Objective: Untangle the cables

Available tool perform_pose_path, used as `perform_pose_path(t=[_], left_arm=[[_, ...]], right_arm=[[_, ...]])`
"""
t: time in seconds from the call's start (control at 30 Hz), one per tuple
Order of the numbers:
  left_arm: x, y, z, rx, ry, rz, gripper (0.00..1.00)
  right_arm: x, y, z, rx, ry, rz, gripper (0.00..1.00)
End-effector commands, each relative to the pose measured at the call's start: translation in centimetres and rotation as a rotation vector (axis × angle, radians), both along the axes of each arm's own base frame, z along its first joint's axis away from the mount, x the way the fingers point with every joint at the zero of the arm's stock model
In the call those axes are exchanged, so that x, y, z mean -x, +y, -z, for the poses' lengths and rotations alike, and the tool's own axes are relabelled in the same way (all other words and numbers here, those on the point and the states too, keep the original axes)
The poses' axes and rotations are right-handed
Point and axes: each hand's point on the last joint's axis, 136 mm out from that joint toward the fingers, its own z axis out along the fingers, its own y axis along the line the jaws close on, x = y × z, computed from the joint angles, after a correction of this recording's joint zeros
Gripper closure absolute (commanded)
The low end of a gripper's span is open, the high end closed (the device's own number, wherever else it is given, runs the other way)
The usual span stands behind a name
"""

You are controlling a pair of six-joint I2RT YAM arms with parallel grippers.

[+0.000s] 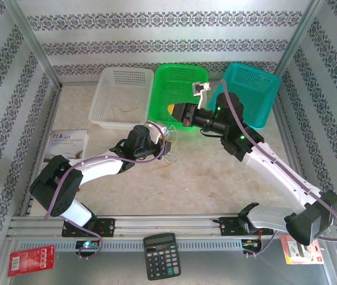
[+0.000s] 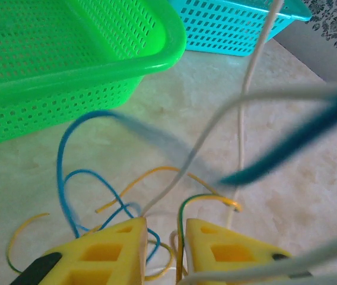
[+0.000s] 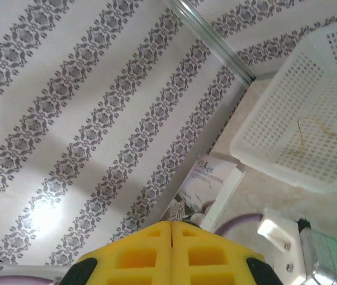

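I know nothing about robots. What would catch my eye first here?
Three bright baskets line the far end of the table: a white basket, a green basket and a teal basket. In front of the green one, a tangle of thin curly cables lies at the left pincer, which is nearly closed with strands in its gap. The right pincer hangs shut above the green basket's near edge.

**Left wrist view.** The strands of the cables (image 2: 257, 169) nearest the lens, above and to the right of the left gripper (image 2: 164, 228), were blurred, and their ends ran off the frame. The gripper's fingers (image 2: 112, 252) were cropped by the lower edge.

**Top view.** The cables at that gripper were too small to tell apart.

**Right wrist view.** The right gripper (image 3: 171, 225) was cropped below. The white basket (image 3: 287, 127) beyond it was cut off at the right edge.
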Motion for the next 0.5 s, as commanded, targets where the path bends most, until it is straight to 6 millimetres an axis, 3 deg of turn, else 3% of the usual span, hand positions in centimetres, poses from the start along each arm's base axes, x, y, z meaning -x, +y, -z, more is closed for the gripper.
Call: perform_pose_path(t=[0.0,0.23,0.37,0.43,0.47], left_arm=[[0.6,0.3,0.9,0.011,0.016,-0.007,0.83],[1.3,1.2,2.1,0.005,0.038,-0.021,0.87],[1.6,1.8,2.9,-0.002,0.057,-0.036,0.87],[1.8,2.0,3.2,0.0,0.064,-0.041,0.83],[1.9,2.1,3.1,0.002,0.063,-0.047,0.76]], right_arm=[[0.4,-1.0,-5.8,-0.114,-0.102,-0.004,1.0],[0.2,-2.2,-8.1,-0.145,-0.141,0.027,1.0],[-0.2,-2.6,-8.3,-0.149,-0.142,0.041,1.0],[-0.3,-2.5,-7.6,-0.142,-0.129,0.04,1.0],[-0.4,-2.4,-6.9,-0.134,-0.117,0.039,1.0]])
